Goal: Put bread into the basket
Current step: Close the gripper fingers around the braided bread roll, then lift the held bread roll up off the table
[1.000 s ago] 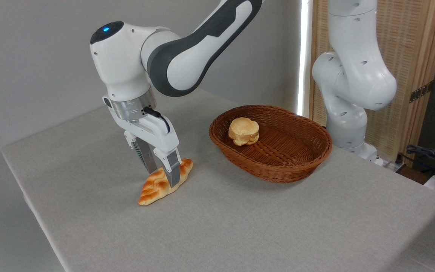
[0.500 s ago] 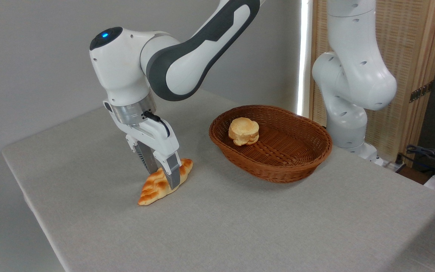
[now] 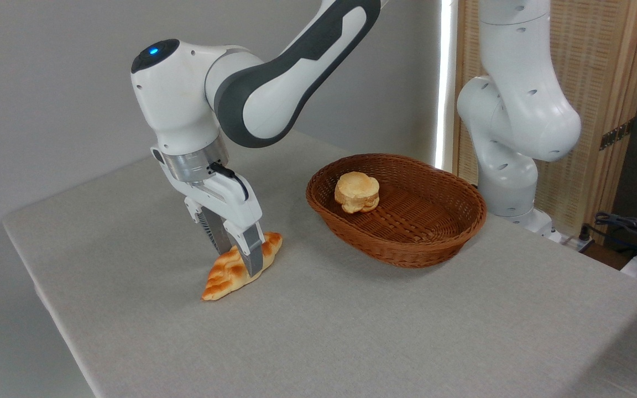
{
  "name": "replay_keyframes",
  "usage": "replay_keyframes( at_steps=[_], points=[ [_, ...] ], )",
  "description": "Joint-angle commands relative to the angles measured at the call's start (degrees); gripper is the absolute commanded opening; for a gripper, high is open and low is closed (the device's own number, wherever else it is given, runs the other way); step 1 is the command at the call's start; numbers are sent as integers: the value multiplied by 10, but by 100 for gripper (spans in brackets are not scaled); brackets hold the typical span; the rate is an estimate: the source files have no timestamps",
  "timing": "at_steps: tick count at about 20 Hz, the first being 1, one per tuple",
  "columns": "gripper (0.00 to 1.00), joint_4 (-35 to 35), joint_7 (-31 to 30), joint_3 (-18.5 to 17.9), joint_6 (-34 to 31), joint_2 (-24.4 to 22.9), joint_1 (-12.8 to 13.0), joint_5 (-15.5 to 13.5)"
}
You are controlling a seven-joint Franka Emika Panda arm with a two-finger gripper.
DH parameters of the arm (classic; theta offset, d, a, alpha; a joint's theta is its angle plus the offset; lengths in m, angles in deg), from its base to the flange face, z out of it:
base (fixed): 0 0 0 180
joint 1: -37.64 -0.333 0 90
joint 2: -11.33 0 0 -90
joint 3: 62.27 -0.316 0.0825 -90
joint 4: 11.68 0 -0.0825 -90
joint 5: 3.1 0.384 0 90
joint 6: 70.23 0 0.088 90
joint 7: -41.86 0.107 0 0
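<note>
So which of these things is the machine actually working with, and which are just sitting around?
Part of the job:
- the braided bread, lying on the table
- the gripper, fingers straddling the bread
- the wicker basket

Just there:
- the round bun in the basket
- the wooden screen behind
- cables at the right edge

Behind my grey-clothed table [image 3: 351, 331], a plain grey wall [image 3: 47, 83] is standing; daylight is streaming beside a woven wooden screen [image 3: 606, 66].
</note>
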Motion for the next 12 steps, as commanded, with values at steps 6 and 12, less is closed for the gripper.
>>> replay_keyframes(
  at_steps=[6,12],
  points=[
    [52,4,15,-6,-3,-5,0,-7],
    [56,10,14,-8,-16,-63,-2,-12]
  ],
)
